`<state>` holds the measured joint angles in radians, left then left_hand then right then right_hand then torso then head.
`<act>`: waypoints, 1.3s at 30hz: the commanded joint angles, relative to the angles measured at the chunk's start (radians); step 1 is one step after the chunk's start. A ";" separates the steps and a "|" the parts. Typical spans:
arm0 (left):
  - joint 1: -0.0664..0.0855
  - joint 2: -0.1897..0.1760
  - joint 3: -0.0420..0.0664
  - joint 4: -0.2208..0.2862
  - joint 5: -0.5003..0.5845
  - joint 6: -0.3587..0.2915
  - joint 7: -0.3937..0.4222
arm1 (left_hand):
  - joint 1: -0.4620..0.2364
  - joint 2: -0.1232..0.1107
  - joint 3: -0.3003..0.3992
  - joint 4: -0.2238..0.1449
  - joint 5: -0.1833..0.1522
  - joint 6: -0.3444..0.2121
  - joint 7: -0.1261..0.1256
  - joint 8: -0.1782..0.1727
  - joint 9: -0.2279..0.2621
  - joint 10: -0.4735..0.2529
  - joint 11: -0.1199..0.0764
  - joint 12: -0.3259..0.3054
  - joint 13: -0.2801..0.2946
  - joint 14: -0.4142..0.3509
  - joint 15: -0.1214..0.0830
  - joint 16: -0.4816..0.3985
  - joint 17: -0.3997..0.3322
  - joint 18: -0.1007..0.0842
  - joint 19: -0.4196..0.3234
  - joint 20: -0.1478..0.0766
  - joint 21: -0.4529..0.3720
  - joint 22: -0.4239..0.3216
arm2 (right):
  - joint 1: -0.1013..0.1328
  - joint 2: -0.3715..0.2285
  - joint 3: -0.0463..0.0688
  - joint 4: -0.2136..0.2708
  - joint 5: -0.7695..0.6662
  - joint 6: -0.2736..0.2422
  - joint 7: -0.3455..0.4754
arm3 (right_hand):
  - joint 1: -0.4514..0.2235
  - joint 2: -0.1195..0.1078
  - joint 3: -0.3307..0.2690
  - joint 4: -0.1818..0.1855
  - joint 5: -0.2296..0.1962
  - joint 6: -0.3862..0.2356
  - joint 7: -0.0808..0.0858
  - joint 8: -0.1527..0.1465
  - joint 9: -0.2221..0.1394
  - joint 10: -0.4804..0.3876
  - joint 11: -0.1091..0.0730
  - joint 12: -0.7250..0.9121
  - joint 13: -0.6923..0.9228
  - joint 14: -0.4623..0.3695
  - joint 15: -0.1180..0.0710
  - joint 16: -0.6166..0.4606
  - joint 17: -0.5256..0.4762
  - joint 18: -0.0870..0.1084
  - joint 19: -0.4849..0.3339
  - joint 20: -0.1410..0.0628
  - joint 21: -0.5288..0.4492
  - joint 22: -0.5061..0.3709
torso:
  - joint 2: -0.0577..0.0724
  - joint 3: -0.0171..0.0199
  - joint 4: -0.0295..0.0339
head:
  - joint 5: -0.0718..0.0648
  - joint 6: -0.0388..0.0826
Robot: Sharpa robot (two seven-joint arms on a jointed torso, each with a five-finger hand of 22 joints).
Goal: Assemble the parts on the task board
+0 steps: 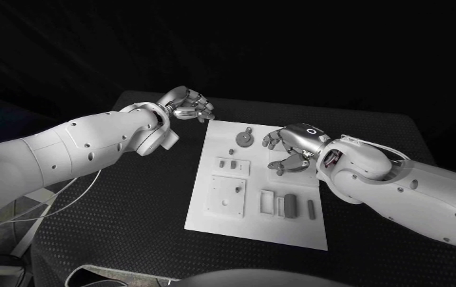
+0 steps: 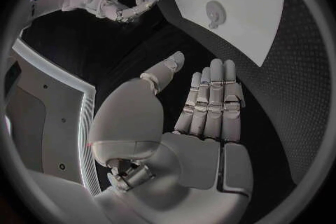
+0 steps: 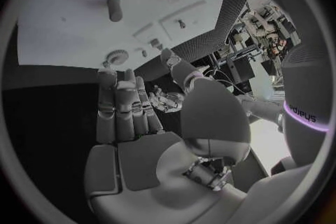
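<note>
Several parts (image 1: 290, 205) sit on the task board (image 1: 217, 222); both hands empty.

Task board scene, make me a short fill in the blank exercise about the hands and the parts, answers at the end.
1. The task board is coloured ____.
2. The round gear-like part lies near the board's far edge, and the hand nearest to it is the ____ hand.
3. The left hand holds ____.
4. The left hand hovers over the black ____, beside the board.

Missing words: white; right; nothing; table
</note>
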<state>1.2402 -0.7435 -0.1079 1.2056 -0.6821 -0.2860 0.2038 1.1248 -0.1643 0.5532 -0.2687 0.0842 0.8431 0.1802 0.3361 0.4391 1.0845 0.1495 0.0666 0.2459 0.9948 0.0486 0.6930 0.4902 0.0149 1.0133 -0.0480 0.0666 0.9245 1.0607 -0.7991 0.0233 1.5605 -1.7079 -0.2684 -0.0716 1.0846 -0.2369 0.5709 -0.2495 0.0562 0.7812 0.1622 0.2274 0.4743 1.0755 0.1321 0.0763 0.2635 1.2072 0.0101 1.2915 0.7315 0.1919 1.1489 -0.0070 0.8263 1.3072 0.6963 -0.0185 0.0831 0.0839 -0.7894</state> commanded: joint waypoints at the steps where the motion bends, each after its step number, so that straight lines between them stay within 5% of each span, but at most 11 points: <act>1: 0.001 0.003 0.001 -0.001 0.011 0.009 0.013 | 0.007 0.004 -0.008 0.001 0.004 0.000 0.002 0.005 -0.001 0.000 0.002 0.004 -0.001 0.004 0.004 -0.004 0.002 -0.009 0.000 0.002 0.002 -0.001 | -0.001 -0.012 -0.001 -0.004 0.027 0.101 0.006 | -0.012 -0.007 -0.005 0.006 0.002 -0.006 -0.008 0.001 -0.002 -0.010 0.002 -0.006 -0.002 -0.007 0.010 0.006 -0.001 0.070 -0.008 0.003 -0.006 0.002 | 0.001 -0.0001 0.0011 | -0.002 -0.001; 8: 0.001 0.001 0.001 -0.003 0.012 0.010 0.013 | 0.007 0.004 -0.008 0.001 0.004 0.001 0.002 0.005 -0.001 0.000 0.002 0.004 -0.002 0.004 0.004 -0.004 0.003 -0.009 0.000 0.002 0.002 -0.002 | -0.001 -0.027 -0.004 -0.028 0.019 0.112 0.021 | -0.022 -0.014 -0.016 0.010 0.002 -0.016 -0.016 0.003 -0.002 -0.030 0.006 -0.010 -0.009 -0.014 0.014 0.007 -0.002 0.070 -0.014 0.003 -0.009 0.003 | 0.001 0.0004 0.0018 | -0.004 -0.004; 18: 0.001 -0.001 0.001 -0.003 0.012 0.011 0.012 | 0.006 0.004 -0.009 0.001 0.004 0.001 0.002 0.005 -0.001 0.000 0.002 0.004 -0.002 0.004 0.004 -0.005 0.004 -0.009 0.000 0.002 0.002 -0.002 | -0.010 -0.011 -0.021 -0.079 -0.029 0.096 0.011 | -0.002 0.007 -0.019 -0.001 0.002 -0.018 -0.008 0.011 0.001 -0.033 -0.001 -0.006 -0.011 -0.010 0.008 0.012 -0.005 0.070 -0.010 0.000 -0.008 0.005 | 0.000 -0.0010 0.0035 | -0.009 -0.002; 31: 0.001 -0.002 0.001 0.002 0.012 0.011 0.013 | 0.006 0.004 -0.009 0.002 0.004 0.001 0.002 0.005 -0.001 -0.001 0.002 0.004 -0.003 0.005 0.004 -0.006 0.005 -0.009 0.000 0.002 0.002 -0.002 | -0.030 0.019 -0.040 -0.119 -0.047 0.085 0.016 | 0.029 0.063 -0.033 -0.039 0.002 0.001 0.000 0.033 0.003 -0.014 -0.008 0.007 -0.010 0.007 0.001 0.017 -0.012 0.070 0.001 -0.005 -0.005 0.008 | 0.000 -0.0018 0.0032 | -0.012 -0.006; 35: 0.001 -0.003 0.001 0.002 0.012 0.017 0.009 | 0.006 0.004 -0.009 0.002 0.004 0.001 0.001 0.005 -0.001 -0.001 0.002 0.004 -0.003 0.005 0.004 -0.006 0.006 -0.009 0.000 0.002 0.002 -0.003 | -0.033 0.023 -0.049 -0.122 -0.050 0.086 0.015 | 0.054 0.091 -0.039 -0.041 0.002 0.024 0.013 0.047 0.005 0.017 -0.013 0.021 -0.005 0.015 -0.004 0.018 -0.015 0.070 0.004 -0.008 -0.002 0.011 | 0.000 -0.0016 0.0034 | -0.012 -0.007; 39: 0.001 -0.004 0.001 0.002 0.012 0.015 0.011 | 0.005 0.004 -0.010 0.002 0.004 0.001 0.001 0.005 -0.002 -0.001 0.003 0.003 -0.003 0.005 0.004 -0.007 0.006 -0.009 0.000 0.003 0.002 -0.003 | -0.034 0.025 -0.050 -0.122 -0.061 0.090 0.012 | 0.072 0.096 -0.013 -0.032 0.003 0.054 0.013 0.063 0.006 0.050 -0.019 0.034 -0.001 0.026 -0.010 0.017 -0.020 0.070 0.012 -0.008 -0.001 0.011 | 0.000 -0.0020 0.0036 | -0.012 -0.009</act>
<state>1.2401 -0.7485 -0.1081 1.2051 -0.6772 -0.2824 0.2041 1.1248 -0.1643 0.5508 -0.2663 0.0842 0.8431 0.1802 0.3361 0.4392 1.0845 0.1495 0.0666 0.2443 0.9948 0.0486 0.6930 0.4953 0.0149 1.0133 -0.0480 0.0666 0.9229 1.0273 -0.7751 -0.0265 1.4386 -1.7432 -0.1837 -0.0631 1.1527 -0.1442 0.5497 -0.2839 0.0560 0.8277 0.1748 0.2861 0.4790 1.1134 0.1129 0.1075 0.2617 1.2278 -0.0003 1.3041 0.7128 0.1920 1.1586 -0.0127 0.8223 1.3078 0.6961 -0.0203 0.0867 0.0711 -0.7976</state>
